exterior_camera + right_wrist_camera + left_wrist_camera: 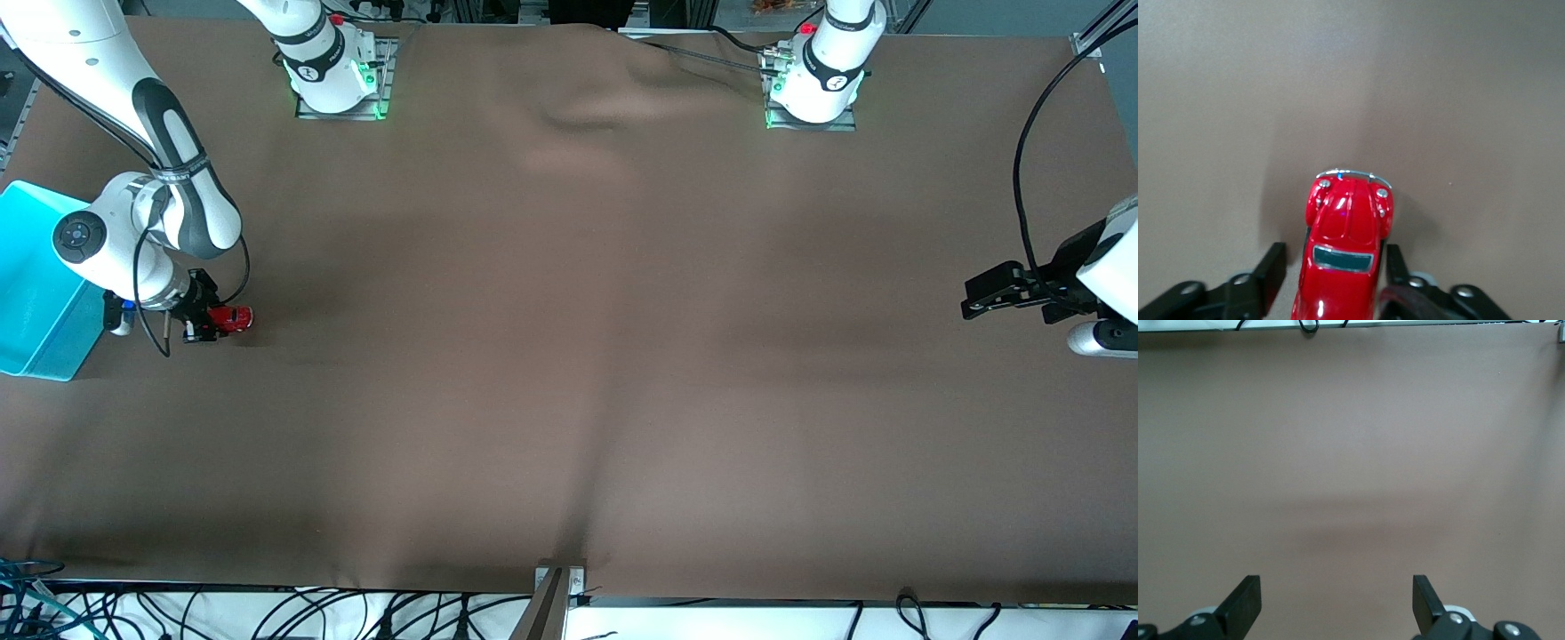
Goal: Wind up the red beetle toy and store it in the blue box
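Note:
The red beetle toy (236, 318) sits on the brown table cloth near the right arm's end, a short way from the blue box (53, 348). My right gripper (210, 322) is low at the table, its fingers on either side of the toy's rear. In the right wrist view the toy (1346, 247) lies between the two black fingers (1273, 270) with a narrow gap on each side, nose pointing away from the gripper (1335, 275). My left gripper (978, 300) waits open and empty over the table at the left arm's end; its view (1336, 603) shows bare cloth, with the table's edge and some cables at the top.
The blue box stands at the table's edge beside the right arm's wrist. The brown cloth (587, 356) has soft wrinkles near the arm bases and a fold down the middle. Cables hang along the edge nearest the front camera.

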`<move>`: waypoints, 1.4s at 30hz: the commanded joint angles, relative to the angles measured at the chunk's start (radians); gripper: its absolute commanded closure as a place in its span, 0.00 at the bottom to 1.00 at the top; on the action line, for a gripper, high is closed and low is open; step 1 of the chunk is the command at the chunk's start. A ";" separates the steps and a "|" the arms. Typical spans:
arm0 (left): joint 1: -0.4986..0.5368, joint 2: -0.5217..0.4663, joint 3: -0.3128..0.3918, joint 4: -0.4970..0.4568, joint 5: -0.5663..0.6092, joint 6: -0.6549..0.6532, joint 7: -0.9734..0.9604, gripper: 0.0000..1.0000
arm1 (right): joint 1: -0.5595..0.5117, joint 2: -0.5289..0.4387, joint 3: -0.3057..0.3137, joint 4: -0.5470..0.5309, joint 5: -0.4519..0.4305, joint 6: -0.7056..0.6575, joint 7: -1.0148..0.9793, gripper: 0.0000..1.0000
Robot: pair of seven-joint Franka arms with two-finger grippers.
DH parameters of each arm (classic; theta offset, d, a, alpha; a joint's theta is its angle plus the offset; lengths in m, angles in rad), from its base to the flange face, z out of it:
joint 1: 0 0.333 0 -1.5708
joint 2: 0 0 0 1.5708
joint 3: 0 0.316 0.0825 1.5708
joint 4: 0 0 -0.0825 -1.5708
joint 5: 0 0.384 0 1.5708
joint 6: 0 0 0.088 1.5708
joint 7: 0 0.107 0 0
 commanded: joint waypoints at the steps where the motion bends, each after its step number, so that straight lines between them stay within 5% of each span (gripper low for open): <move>1: -0.007 -0.004 0.004 -0.002 0.007 0.001 0.020 0.00 | -0.006 0.009 0.008 0.001 0.012 0.014 0.010 1.00; 42: -0.005 0.001 -0.007 -0.001 0.005 0.002 0.022 0.00 | 0.005 -0.163 0.013 0.001 -0.009 -0.221 -0.258 1.00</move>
